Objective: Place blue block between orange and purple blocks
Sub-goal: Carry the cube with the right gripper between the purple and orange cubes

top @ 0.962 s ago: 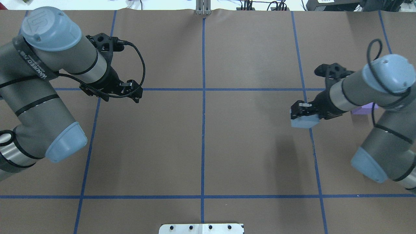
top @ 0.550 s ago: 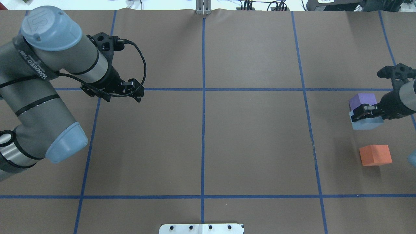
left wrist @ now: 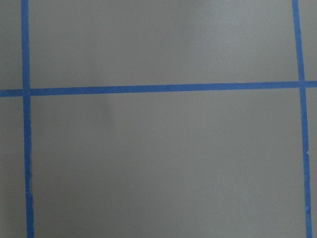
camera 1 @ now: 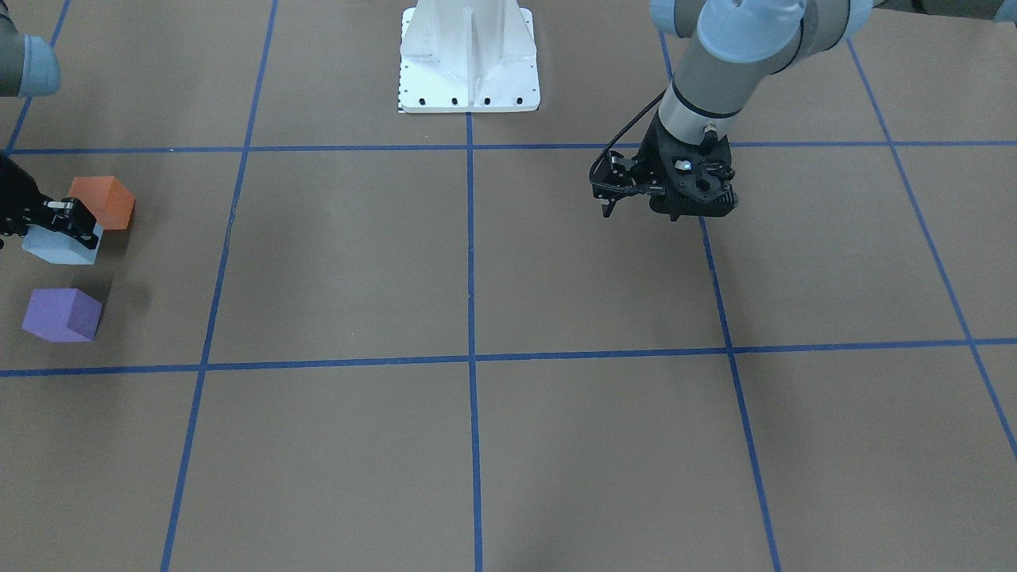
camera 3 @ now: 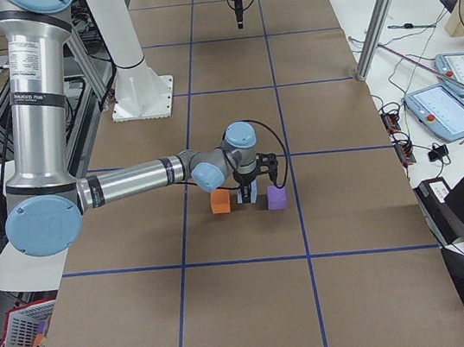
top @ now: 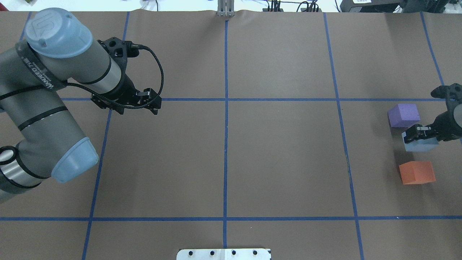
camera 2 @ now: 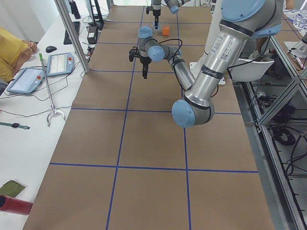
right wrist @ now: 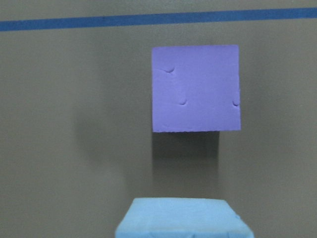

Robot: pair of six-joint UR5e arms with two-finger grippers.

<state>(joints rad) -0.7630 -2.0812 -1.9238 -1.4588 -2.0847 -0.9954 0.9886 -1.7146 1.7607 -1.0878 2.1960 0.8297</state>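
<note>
My right gripper [top: 418,135] is shut on the light blue block [top: 419,145] at the table's far right. It holds the block above the gap between the purple block [top: 403,115] and the orange block [top: 417,172], touching neither. The blue block does not rest on the table. The front view shows the same row of orange [camera 1: 103,202], blue [camera 1: 57,248] and purple [camera 1: 61,314]. The right wrist view shows the purple block [right wrist: 196,88] beyond the blue block's top [right wrist: 183,220]. My left gripper [top: 151,104] is open and empty, hovering far to the left.
Blue tape lines [top: 226,144] divide the brown table into squares. The white robot base plate [camera 1: 469,63] sits at the near edge. An upright metal pole [camera 3: 381,3] and the operators' desk with tablets [camera 2: 29,76] stand along the table's far edge.
My right gripper has carried the blue block rightward, past the purple block, to above the gap between purple and orange. The left arm has barely moved.
</note>
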